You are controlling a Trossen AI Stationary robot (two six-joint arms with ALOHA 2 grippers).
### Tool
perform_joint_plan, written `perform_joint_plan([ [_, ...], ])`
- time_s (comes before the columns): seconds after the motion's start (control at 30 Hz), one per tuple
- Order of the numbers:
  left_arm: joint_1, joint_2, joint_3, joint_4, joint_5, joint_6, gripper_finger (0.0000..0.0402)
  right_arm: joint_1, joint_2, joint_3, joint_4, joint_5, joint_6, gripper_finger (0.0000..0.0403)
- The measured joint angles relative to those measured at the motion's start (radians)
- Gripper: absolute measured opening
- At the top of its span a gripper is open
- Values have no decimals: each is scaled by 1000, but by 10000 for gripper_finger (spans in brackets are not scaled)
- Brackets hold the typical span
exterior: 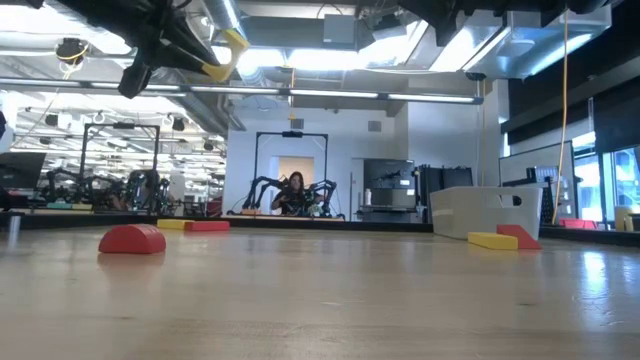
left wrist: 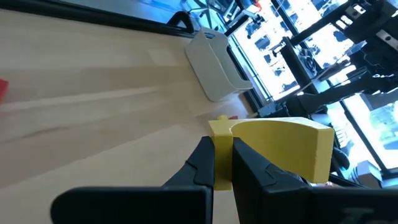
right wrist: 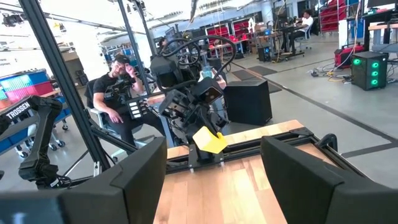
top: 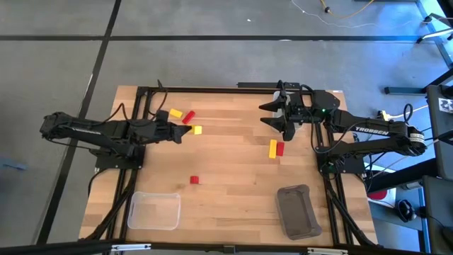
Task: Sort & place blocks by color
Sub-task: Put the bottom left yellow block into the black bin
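My left gripper (top: 184,132) is shut on a yellow block (left wrist: 280,146) with a curved face, held up off the table at the far left; the right wrist view shows this yellow block (right wrist: 210,140) in the air. My right gripper (top: 278,117) stands open and holds nothing at the far right. On the wood lie a yellow block (top: 175,113) and a red block (top: 188,117) at the far left. A yellow bar (top: 273,148) lies beside a red bar (top: 280,148), and a small red block (top: 194,180) sits nearer the front. My left gripper pinches a narrow part of the yellow block at one end (left wrist: 221,134) between its two fingers (left wrist: 202,165). The fingers come nearly level from the table's left. The rest of the block sticks out past the fingertips, lifted clear of the table.
A clear bin (top: 153,210) stands at the near left and a grey bin (top: 299,210) at the near right. Black frame rails (top: 212,88) run along the table's far edge and sides. A person (right wrist: 118,87) sits beyond the table.
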Motion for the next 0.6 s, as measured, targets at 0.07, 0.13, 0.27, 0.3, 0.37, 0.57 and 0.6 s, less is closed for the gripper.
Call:
perform_joint_plan([
  [0.07,0,0,0,2,0,0,18,0,0,0,0,0,0,262],
  [0.13,0,0,0,10,0,-1,18,0,0,0,0,0,0,262],
  [0.27,0,0,0,44,0,-1,18,0,0,0,0,0,0,262],
  [0.3,0,0,0,51,0,-1,18,0,0,0,0,0,0,262],
  [0.37,0,0,0,60,0,-1,18,1,7,0,6,0,0,262],
  [0.57,1,19,0,91,13,-26,18,46,75,0,83,3,-55,262],
  [0.6,1,25,0,108,15,-26,18,57,94,0,96,4,-71,262],
])
